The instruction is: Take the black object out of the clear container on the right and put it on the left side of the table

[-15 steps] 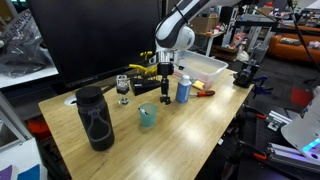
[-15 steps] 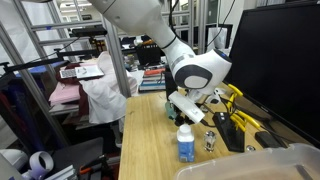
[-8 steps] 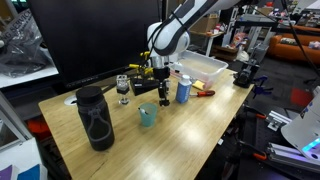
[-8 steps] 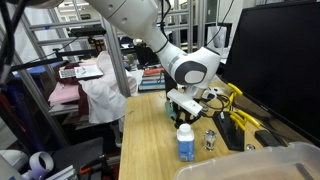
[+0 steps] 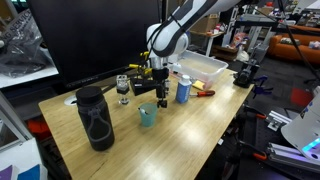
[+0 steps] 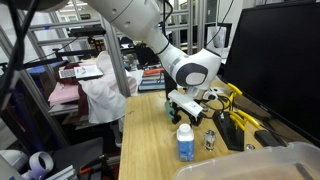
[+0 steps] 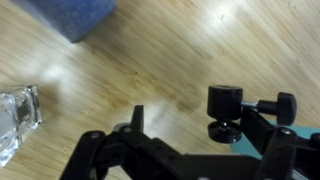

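Here my tool [image 5: 163, 97] hangs low over the light wood surface [image 5: 195, 125], between a small glass [image 5: 123, 90] and a blue-labelled bottle [image 5: 183, 89], just behind a teal cup [image 5: 147, 116]. In the wrist view the knobbed black object [image 7: 226, 108] sits at my fingers [image 7: 135, 122], which stand apart; I cannot tell whether they grip it. The clear container [image 5: 205, 68] lies well apart.

Even indoor light from above makes both exterior views bright. The table [image 5: 195, 120] shows only short, soft shadows beside the things on it, and the big screen [image 5: 90, 40] reads flat black. The wrist view is mostly clear, with a pale sheen of glare across the wood and dark shapes along its lower edge.
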